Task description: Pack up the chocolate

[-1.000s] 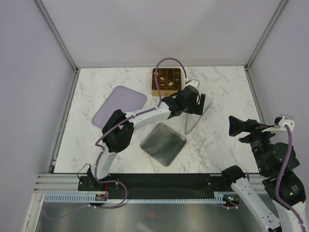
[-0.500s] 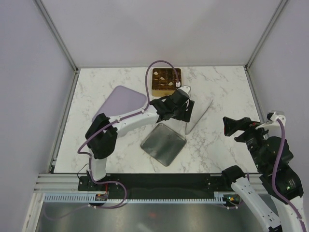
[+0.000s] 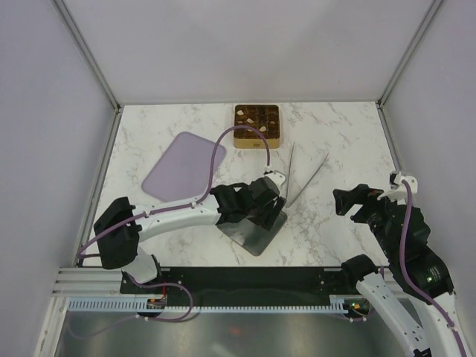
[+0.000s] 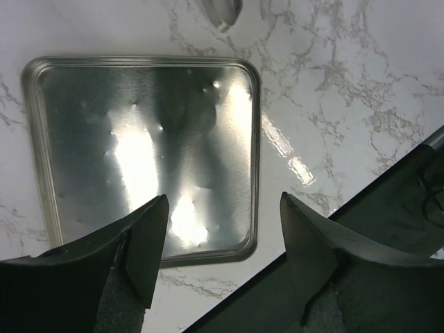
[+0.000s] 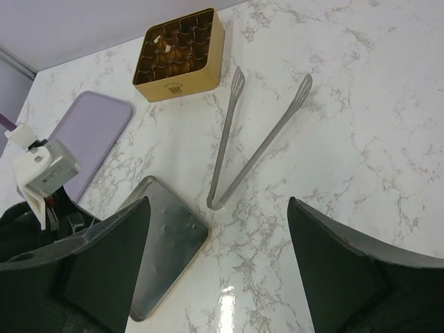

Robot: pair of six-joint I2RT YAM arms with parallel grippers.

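Note:
The chocolate (image 3: 256, 117) sits as several small dark pieces with a few pale ones in the grid compartments of the square gold tin (image 3: 256, 137) at the table's back; it also shows in the right wrist view (image 5: 177, 47). My left gripper (image 3: 269, 210) is open and empty above the silver tin lid (image 3: 251, 232), which fills the left wrist view (image 4: 139, 152). My right gripper (image 3: 343, 201) is open and empty at the right, well away from the tin. Metal tongs (image 3: 301, 175) lie between the tin and the lid.
A flat lilac board (image 3: 182, 163) lies at the left of the table, also in the right wrist view (image 5: 90, 135). The tongs (image 5: 250, 139) lie spread open, hinge towards the lid (image 5: 163, 239). The table's front edge runs just below the lid.
My left arm has drawn back from beside the gold tin to above the silver lid. My right gripper has moved a little left and down. The tongs lie uncovered now.

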